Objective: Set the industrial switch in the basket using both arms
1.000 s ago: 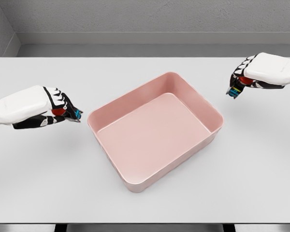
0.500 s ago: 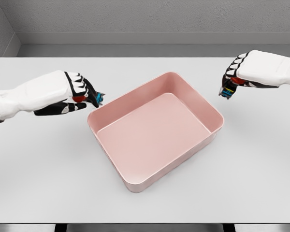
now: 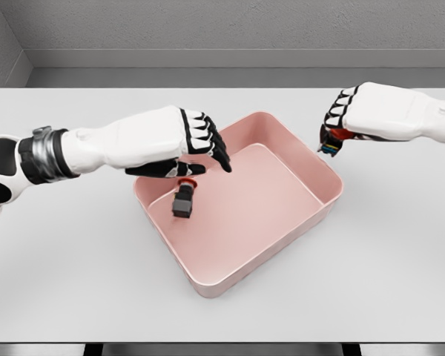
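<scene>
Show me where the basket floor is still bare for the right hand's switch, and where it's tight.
Bare: the basket floor from its middle toward the near and right walls. Crowded: the far-left corner, where the left hand hangs open over the wall above a dropped switch. The right hand, shut on a second switch, sits just outside the far-right rim, its way in clear.

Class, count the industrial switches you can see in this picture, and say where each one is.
2. One switch is below the left hand, over the pink basket. The other switch is gripped in the right hand, beyond the basket's right rim. None looks hidden.
</scene>
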Action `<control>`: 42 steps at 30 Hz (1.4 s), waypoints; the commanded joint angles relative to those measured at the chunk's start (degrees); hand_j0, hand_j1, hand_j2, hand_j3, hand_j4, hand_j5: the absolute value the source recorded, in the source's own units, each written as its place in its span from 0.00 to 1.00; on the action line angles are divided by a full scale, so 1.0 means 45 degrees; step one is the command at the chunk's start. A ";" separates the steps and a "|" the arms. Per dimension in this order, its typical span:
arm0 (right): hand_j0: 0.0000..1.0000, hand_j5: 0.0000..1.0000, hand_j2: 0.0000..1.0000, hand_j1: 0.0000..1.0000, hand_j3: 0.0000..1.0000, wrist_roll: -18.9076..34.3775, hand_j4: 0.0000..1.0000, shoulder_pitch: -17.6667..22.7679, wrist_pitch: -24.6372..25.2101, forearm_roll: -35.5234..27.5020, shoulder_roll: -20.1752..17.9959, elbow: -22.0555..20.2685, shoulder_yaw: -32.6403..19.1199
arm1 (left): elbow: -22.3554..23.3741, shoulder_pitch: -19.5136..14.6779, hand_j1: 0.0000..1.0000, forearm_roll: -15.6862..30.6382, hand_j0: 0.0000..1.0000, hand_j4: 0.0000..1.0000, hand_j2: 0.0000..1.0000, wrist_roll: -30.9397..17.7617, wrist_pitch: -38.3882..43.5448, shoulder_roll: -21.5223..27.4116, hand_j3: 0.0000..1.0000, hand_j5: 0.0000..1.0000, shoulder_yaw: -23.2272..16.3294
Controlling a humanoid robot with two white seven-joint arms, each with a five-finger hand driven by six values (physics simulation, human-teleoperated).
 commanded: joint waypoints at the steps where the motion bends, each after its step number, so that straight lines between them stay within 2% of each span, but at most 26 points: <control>1: 0.53 0.53 0.53 0.53 0.53 -0.0007 0.53 0.0000 0.0027 -0.0078 0.0020 -0.0256 -0.0006 | 0.0003 0.0000 0.93 0.0164 0.93 0.93 0.93 0.0012 0.0021 0.0258 0.93 0.93 -0.0096; 4: 0.53 0.53 0.53 0.53 0.53 0.0013 0.53 0.0000 0.0027 -0.0078 0.0020 -0.0588 -0.0006 | 0.0003 0.0039 1.00 0.0769 1.00 1.00 1.00 0.0032 0.0021 0.1293 1.00 1.00 0.0177; 9: 0.53 0.53 0.53 0.53 0.53 0.0013 0.53 0.0000 0.0027 -0.0117 0.0176 -0.0939 0.0053 | 0.0061 0.0117 1.00 0.1687 1.00 1.00 1.00 0.0031 0.0021 0.2504 1.00 1.00 0.0587; 12: 0.53 0.53 0.53 0.53 0.53 0.0071 0.53 -0.0020 0.0027 -0.0098 0.0781 -0.0959 0.0111 | 0.0198 0.0469 1.00 0.2039 1.00 1.00 1.00 0.0032 0.0021 0.3285 1.00 1.00 0.0763; 15: 0.53 0.53 0.53 0.53 0.53 0.0325 0.53 0.0000 0.0027 -0.0098 0.1250 -0.0959 0.0131 | 0.0296 0.1270 1.00 0.2156 1.00 1.00 1.00 0.0032 0.0021 0.3871 1.00 1.00 0.1310; 18: 0.54 0.54 0.54 0.54 0.54 0.0423 0.54 0.0020 0.0027 -0.0059 0.1660 -0.0959 0.0151 | 0.0686 0.1660 1.00 0.2742 1.00 1.00 1.00 0.0031 0.0021 0.4301 1.00 1.00 0.1505; 25: 0.54 0.54 0.54 0.54 0.54 0.0423 0.54 0.0020 0.0027 -0.0001 0.2110 -0.0940 0.0209 | 0.1311 0.1953 1.00 0.2782 1.00 1.00 1.00 -0.0008 0.0021 0.4555 1.00 1.00 0.1622; 26: 0.56 0.56 0.56 0.56 0.56 0.0423 0.56 0.0000 0.0027 0.0000 0.2110 -0.0940 0.0326 | 0.1292 0.1973 1.00 0.2742 1.00 1.00 1.00 -0.0027 0.0021 0.4555 1.00 1.00 0.1642; 28: 0.67 0.67 0.67 0.67 0.67 0.0423 0.67 -0.0020 0.0027 0.0019 0.2500 -0.0940 0.0365 | 0.1311 0.1992 1.00 0.2742 1.00 1.00 1.00 -0.0047 0.0021 0.4555 1.00 1.00 0.1622; 29: 0.76 0.76 0.76 0.76 0.76 0.0423 0.76 -0.0039 0.0027 0.0000 0.2559 -0.0940 0.0346 | 0.1311 0.1992 1.00 0.2742 1.00 1.00 1.00 -0.0047 0.0021 0.4555 1.00 1.00 0.1622; 31: 1.00 1.00 1.00 1.00 1.00 0.0404 1.00 -0.0039 0.0027 0.0000 0.2676 -0.0940 0.0365 | 0.1292 0.1992 1.00 0.2762 1.00 1.00 1.00 -0.0047 0.0021 0.4555 1.00 1.00 0.1622; 40: 1.00 1.00 1.00 1.00 1.00 0.0403 1.00 -0.0059 0.0027 0.0000 0.2637 -0.0881 0.0483 | 0.1272 0.1992 1.00 0.2742 1.00 1.00 1.00 -0.0047 0.0021 0.4555 1.00 1.00 0.1622; 42: 1.00 1.00 1.00 1.00 1.00 0.0384 1.00 0.0078 0.0027 0.0000 0.1857 -0.0823 0.0346 | 0.1272 0.1992 1.00 0.2742 1.00 1.00 1.00 -0.0047 0.0021 0.4555 1.00 1.00 0.1622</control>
